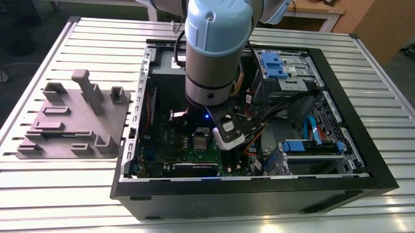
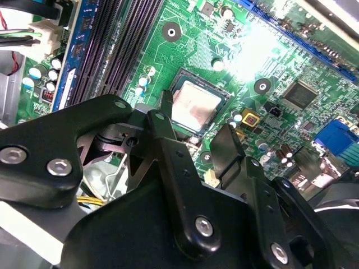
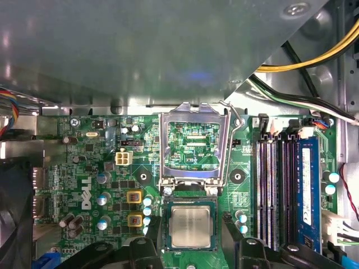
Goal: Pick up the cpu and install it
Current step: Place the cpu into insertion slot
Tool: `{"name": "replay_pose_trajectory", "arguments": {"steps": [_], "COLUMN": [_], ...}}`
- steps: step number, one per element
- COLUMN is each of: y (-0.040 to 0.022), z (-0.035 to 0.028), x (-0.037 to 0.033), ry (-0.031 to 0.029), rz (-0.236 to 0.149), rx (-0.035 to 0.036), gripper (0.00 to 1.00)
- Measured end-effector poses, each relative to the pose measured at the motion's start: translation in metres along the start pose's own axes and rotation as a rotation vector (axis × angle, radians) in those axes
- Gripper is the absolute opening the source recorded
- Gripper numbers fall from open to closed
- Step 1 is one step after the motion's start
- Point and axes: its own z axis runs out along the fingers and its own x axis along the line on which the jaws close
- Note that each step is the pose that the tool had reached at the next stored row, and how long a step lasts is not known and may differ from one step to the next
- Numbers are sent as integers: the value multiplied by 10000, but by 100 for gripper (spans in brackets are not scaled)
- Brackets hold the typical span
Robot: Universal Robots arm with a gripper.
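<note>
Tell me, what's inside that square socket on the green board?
The cpu lies flat in the socket, silvery top up, with the metal retention frame swung open beside it. The chip covers the socket's contacts, so they can't be seen.

Open black computer case (image 1: 259,196) lies on slatted metal table (image 1: 58,194). Grey moulded fixture tray (image 1: 71,126) sits beside the case, on the exterior view's left. Inside the case: blue drive brackets (image 1: 272,65), black memory slots (image 3: 275,190), yellow cables (image 3: 336,50).
</note>
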Motion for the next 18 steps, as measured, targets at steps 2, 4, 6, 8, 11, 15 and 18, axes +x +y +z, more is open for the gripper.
{"name": "replay_pose_trajectory", "arguments": {"steps": [2,4,6,8,11,15,18], "y": [0,0,0,0,0,0,2], "z": [-4,-5,-6,-7,-9,-11,-54], "x": [0,0,0,0,0,0,1], "ry": [0,0,0,1,0,0,1], "rz": [0,0,0,0,0,0,0], "rx": [0,1,0,0,0,0,-1], "gripper": [54,54,54,54,54,54,54]}}
